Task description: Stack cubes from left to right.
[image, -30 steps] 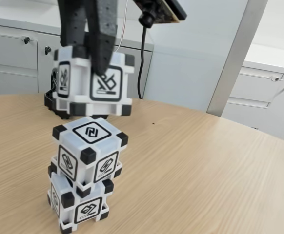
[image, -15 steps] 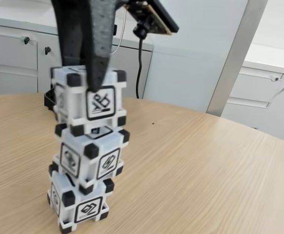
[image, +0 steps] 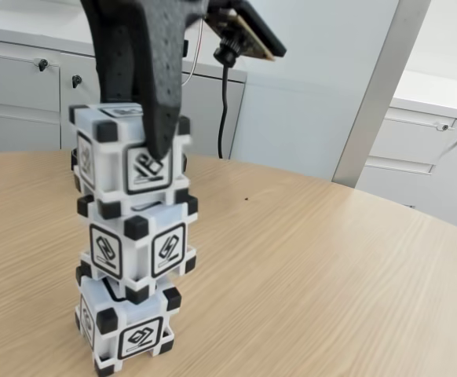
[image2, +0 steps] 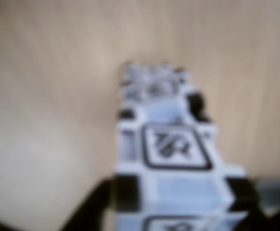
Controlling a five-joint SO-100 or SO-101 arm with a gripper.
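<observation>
Because the third cube must sit squarely to finish the tower, I hold the top cube [image: 128, 153] upon the middle cube [image: 137, 242], over the bottom cube [image: 126, 322], at seven o'clock on the table [image: 307, 267]. My claw [image: 146, 126] is closed around it, fingers pressing its sides.
</observation>
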